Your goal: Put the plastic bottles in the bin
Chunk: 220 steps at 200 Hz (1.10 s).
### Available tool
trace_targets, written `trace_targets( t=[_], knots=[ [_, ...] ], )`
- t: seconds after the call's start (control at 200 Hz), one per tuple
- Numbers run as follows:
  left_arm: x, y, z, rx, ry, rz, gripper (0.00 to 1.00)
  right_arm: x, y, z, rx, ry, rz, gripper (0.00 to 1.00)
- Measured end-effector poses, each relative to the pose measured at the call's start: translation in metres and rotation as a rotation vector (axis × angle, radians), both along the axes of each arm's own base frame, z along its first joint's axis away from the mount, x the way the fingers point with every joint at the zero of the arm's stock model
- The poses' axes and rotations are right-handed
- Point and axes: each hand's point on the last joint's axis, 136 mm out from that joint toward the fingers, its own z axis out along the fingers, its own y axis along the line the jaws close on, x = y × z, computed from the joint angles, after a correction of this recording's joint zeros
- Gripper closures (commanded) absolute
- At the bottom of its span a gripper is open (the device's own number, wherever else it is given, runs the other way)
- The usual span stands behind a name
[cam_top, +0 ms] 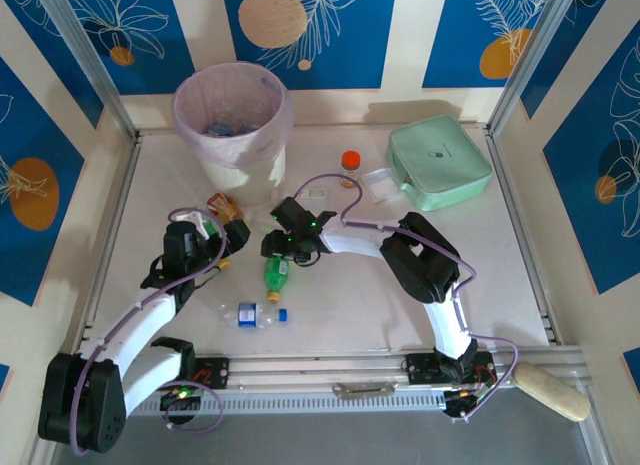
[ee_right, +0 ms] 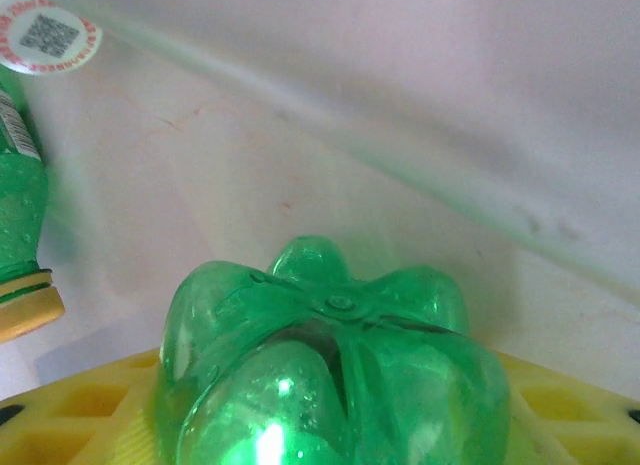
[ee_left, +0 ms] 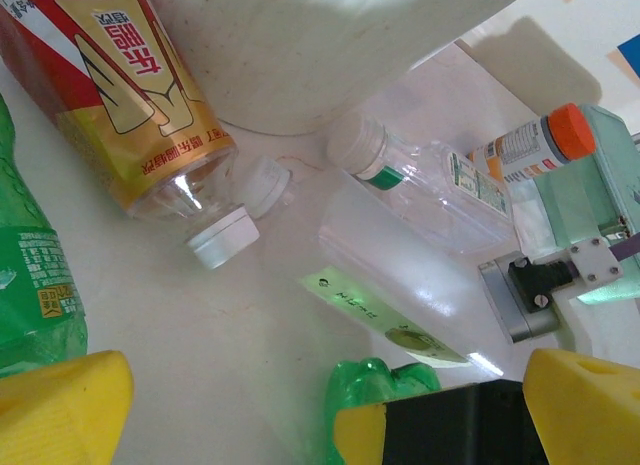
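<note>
The white bin (cam_top: 230, 125) with its pink liner stands at the back left. My right gripper (cam_top: 283, 243) (ee_right: 330, 385) is closing on a green bottle (cam_top: 277, 275) (ee_right: 330, 355) lying mid-table; its ribbed base sits between the yellow pads. My left gripper (cam_top: 222, 237) (ee_left: 320, 425) is open just left of it, well above the table. A red-labelled bottle (ee_left: 120, 105) with a white cap lies ahead of it by the bin's foot. A second green bottle (ee_left: 30, 275) (ee_right: 15, 215) lies at its left. A clear blue-capped bottle (cam_top: 255, 315) lies near the front.
A mint-green case (cam_top: 437, 162) lies at the back right, with a short orange red-capped bottle (cam_top: 350, 162) (ee_left: 530, 145) beside it. A clear white-capped bottle (ee_left: 430, 180) and a clear plastic box (ee_left: 400, 275) lie between the bin and the case. Metal rails edge the table.
</note>
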Motion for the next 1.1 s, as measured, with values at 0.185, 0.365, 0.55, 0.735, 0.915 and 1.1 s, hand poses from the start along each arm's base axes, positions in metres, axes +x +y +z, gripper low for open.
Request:
trace_targets(
  t=[0.185, 0.365, 0.55, 0.735, 0.915, 1.1],
  knots=[
    [0.0, -0.012, 0.003, -0.034, 0.004, -0.06, 0.0, 0.004, -0.007, 0.005, 0.018, -0.011, -0.011, 0.44],
    [0.007, -0.034, 0.019, -0.107, -0.03, -0.155, 0.0, 0.018, -0.029, 0.047, 0.088, -0.08, -0.042, 0.45],
    [0.009, -0.08, 0.046, -0.145, -0.095, -0.319, 0.0, 0.04, -0.056, 0.106, 0.189, -0.2, -0.097, 0.45],
    [0.004, -0.13, 0.064, -0.153, -0.15, -0.489, 0.0, 0.049, -0.087, 0.125, 0.223, -0.238, -0.148, 0.45],
    [0.002, -0.164, 0.06, -0.168, -0.142, -0.605, 0.0, 0.046, -0.106, 0.131, 0.227, -0.252, -0.164, 0.45],
    [-0.001, -0.186, 0.061, -0.191, -0.144, -0.681, 0.01, 0.043, -0.123, 0.134, 0.219, -0.261, -0.186, 0.45]
  ],
)
